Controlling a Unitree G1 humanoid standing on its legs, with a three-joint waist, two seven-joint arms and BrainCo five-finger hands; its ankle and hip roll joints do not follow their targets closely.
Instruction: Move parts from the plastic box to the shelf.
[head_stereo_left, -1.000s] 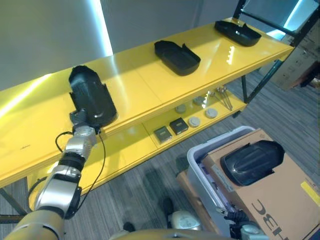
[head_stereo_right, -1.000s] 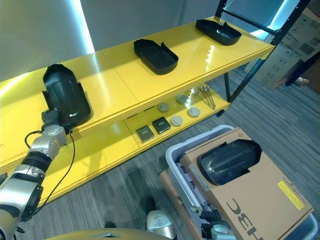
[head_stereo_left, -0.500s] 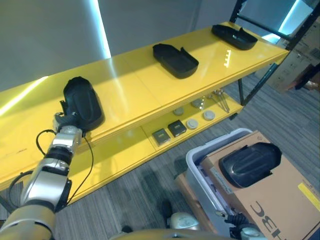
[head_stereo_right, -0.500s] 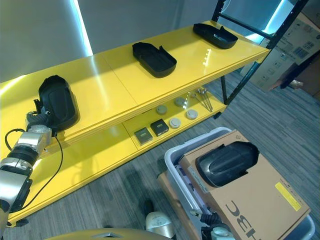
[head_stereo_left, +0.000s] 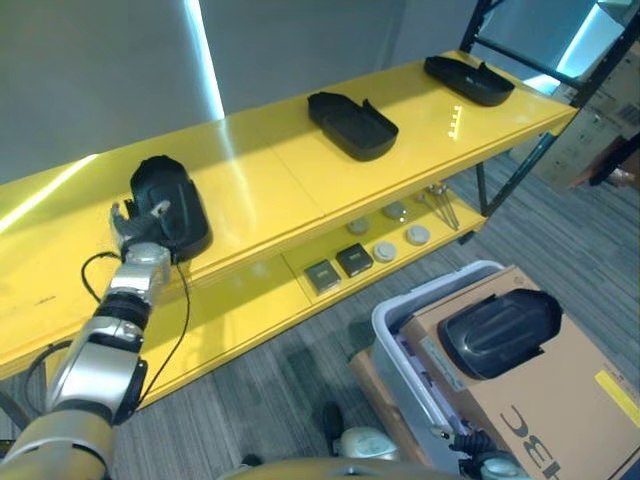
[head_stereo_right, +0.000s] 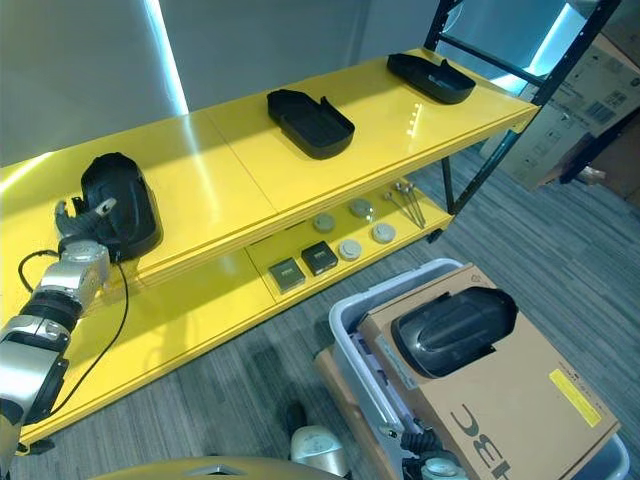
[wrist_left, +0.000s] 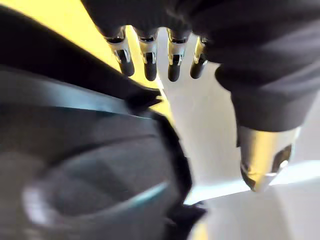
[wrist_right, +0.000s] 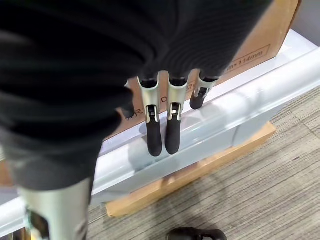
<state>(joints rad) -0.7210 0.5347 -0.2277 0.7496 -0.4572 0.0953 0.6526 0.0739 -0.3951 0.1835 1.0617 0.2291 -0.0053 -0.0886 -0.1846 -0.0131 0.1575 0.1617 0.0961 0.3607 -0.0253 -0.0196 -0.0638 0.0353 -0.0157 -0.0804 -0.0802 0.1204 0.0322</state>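
Note:
A black moulded part (head_stereo_left: 172, 203) lies flat on the yellow shelf's top board (head_stereo_left: 270, 170), near its left end. My left hand (head_stereo_left: 138, 226) sits at the part's near left edge with its fingers spread, open and holding nothing. In the left wrist view the straight fingers (wrist_left: 150, 57) stand just off the part (wrist_left: 90, 170). Another black part (head_stereo_left: 498, 332) rests on a cardboard box set in the grey plastic box (head_stereo_left: 398, 318) at the lower right. My right hand (wrist_right: 160, 125) hangs open beside the box wall (wrist_right: 240, 105).
Two more black parts lie on the top board, one in the middle (head_stereo_left: 352, 124) and one at the far right (head_stereo_left: 470, 80). The lower shelf (head_stereo_left: 250, 300) carries small discs (head_stereo_left: 384, 250) and dark square pieces (head_stereo_left: 340, 266). A black rack post (head_stereo_left: 520, 170) stands at the right.
The part went from tilted up in my left hand to lying flat on the shelf. My left hand has let go of it and spread its fingers.

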